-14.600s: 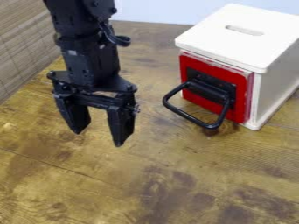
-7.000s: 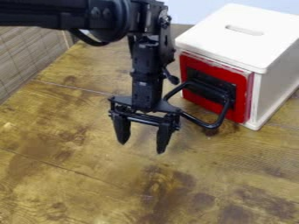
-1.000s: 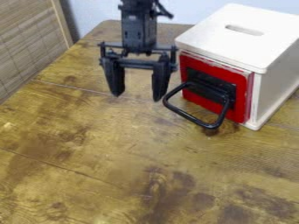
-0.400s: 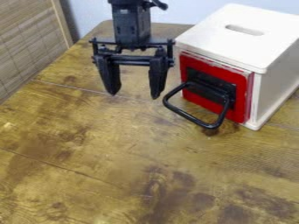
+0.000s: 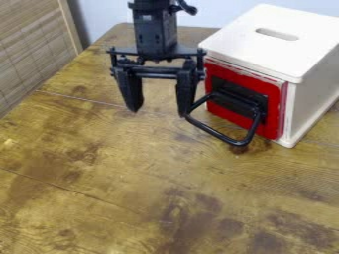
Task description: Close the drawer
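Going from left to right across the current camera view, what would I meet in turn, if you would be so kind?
Slatted wooden panel, gripper, drawer's black loop handle, white cabinet's right side.

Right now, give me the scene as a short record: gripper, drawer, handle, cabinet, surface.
gripper: fingers spread, nothing between them
drawer: red front, black plate; how far open, cannot tell
handle: black loop, sticking out from the front, not grasped
cabinet: white, slot on top
surface: brown wood-look
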You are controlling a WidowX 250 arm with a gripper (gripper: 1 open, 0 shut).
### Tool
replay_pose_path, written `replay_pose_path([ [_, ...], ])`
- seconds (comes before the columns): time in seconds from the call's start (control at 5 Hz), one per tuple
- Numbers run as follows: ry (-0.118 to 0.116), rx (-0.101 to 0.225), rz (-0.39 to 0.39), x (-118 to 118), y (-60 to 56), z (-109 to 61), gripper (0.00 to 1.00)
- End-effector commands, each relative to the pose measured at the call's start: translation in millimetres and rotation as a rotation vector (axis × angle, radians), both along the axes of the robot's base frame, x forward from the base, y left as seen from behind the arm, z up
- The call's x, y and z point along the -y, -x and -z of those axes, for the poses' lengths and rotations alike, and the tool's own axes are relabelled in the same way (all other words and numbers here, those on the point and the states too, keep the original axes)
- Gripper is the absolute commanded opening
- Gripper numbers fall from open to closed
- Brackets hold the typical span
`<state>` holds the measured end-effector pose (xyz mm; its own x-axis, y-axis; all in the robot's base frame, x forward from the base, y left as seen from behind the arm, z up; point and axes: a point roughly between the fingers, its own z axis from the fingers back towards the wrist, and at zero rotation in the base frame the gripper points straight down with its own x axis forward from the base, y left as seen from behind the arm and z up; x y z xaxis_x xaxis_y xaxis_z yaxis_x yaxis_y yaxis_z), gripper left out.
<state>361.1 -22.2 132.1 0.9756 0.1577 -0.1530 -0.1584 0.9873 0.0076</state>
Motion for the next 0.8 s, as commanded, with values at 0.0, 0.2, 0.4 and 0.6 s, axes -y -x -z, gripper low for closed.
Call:
replay_pose_path([
  [0.0,-0.001,0.116,0.042,5.0,4.7,-39.3,1.0],
  [0.2,-0.004,0.131,0.068,5.4,6.8,-33.6,1.0],
  [0.4,-0.01,0.145,0.087,5.1,7.9,-36.5,1.0],
  [0.6,-0.017,0.158,0.118,0.9,4.7,-33.8,1.0],
])
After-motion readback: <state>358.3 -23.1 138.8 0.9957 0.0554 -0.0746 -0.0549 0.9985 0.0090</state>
